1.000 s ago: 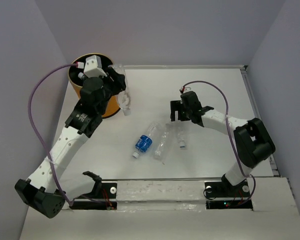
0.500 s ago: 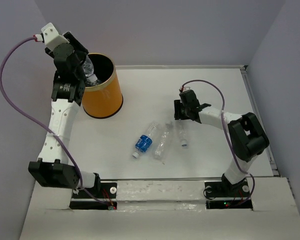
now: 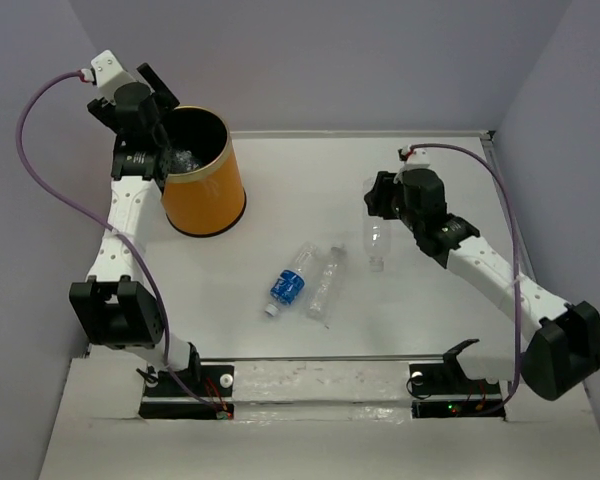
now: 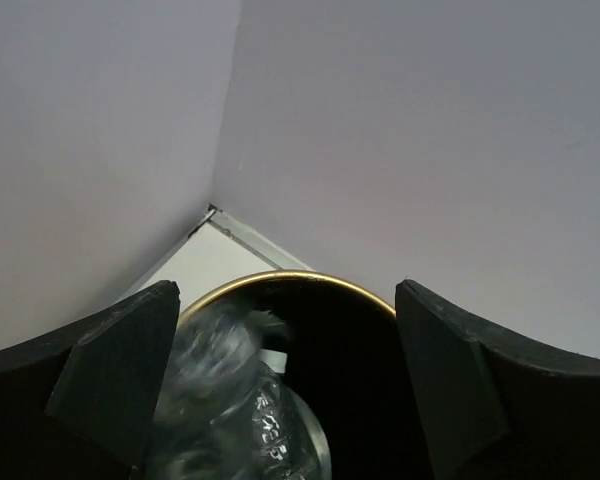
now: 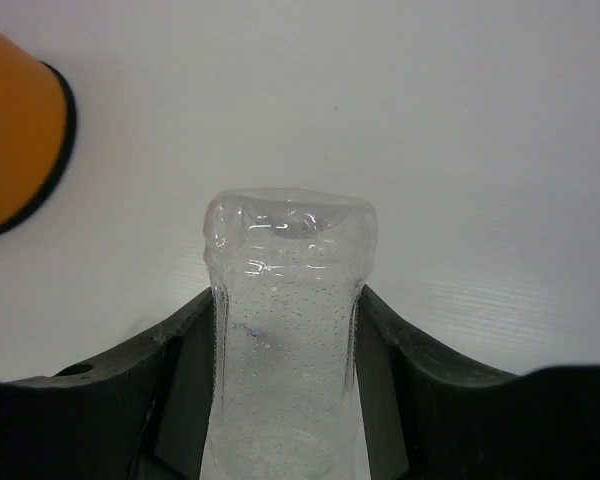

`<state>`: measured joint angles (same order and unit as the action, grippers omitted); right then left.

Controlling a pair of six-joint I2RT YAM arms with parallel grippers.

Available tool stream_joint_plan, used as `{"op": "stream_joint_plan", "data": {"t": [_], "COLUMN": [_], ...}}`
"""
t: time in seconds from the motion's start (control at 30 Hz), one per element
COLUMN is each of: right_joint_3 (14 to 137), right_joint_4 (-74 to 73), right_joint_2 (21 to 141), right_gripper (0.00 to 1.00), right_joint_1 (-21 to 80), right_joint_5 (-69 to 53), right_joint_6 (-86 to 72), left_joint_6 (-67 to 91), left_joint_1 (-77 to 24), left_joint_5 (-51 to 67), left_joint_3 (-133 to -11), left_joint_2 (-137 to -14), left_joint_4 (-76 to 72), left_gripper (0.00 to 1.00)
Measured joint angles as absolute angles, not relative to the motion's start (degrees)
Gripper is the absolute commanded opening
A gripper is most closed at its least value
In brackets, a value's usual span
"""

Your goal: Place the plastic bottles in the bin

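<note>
The right claw (image 5: pixel 285 400) is clamped on a clear bottle (image 5: pixel 285 330). Its dark fingers (image 5: pixel 175 380) press the crinkled sides from both flanks, and one wide end of the bottle stands out past the tips. In the overhead view the same claw (image 3: pixel 380 205) sits over the right middle of the white surface (image 3: pixel 280 190), with the gripped bottle (image 3: pixel 377 240) running from it towards the near edge. Whether this bottle touches the surface cannot be told.

Just to its left, two more lie flat, close side by side and well apart from the claw. One is a bare bottle (image 3: pixel 327 285) and the other a blue-label bottle (image 3: pixel 288 285) with its white cap towards the near edge. Nothing stands between the gripped bottle and the bin (image 3: pixel 205 195), which is far off to the left. In the right wrist view only an orange sliver of the bin (image 5: pixel 10 130) shows at the corner.

The left claw (image 4: pixel 285 300) is spread wide with nothing between its fingers (image 4: pixel 110 380). It hangs over the bin's gold rim (image 4: pixel 290 280), and overhead it (image 3: pixel 155 140) is at the rim's far left side. Below it, inside the black interior, lies a bottle in the bin (image 4: pixel 230 400), blurred and cut off by the lower edge of the left wrist view. Overhead it is only a pale glint (image 3: pixel 185 158). A purple cable (image 3: pixel 30 150) loops beside the left arm.
</note>
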<state>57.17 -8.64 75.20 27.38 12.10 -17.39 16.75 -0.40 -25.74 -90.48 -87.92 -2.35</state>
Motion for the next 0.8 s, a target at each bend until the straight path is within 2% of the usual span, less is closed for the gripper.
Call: {"op": "stream_joint_plan", "data": {"t": [0.17, 0.3, 0.57, 0.8], "right_joint_3": [57.45, 61.84, 84.03, 106.13], "right_joint_4": [-1.8, 1.32, 9.74, 16.4], "right_joint_2": [69.38, 72.97, 88.25, 102.85], "right_gripper": [0.31, 0.31, 0.31, 0.31], "right_joint_1": [28.25, 31.59, 43.44, 45.56], "right_joint_5": [8.67, 7.01, 3.75, 2.76], "right_joint_6": [-18.85, -19.97, -20.97, -23.46], "left_joint_6": [18.09, 20.64, 23.64, 26.7], "left_joint_1": [-0.4, -0.64, -4.6, -6.68], "left_joint_5": [-21.02, -15.57, -0.93, 8.47], "left_joint_3": [-90.24, -85.73, -69.78, -46.81], "left_joint_2": [-85.34, -78.13, -55.35, -39.4], "left_joint_4": [-3.27, -3.49, 1.63, 10.13], "left_gripper": [0.99, 0.99, 0.99, 0.99]}}
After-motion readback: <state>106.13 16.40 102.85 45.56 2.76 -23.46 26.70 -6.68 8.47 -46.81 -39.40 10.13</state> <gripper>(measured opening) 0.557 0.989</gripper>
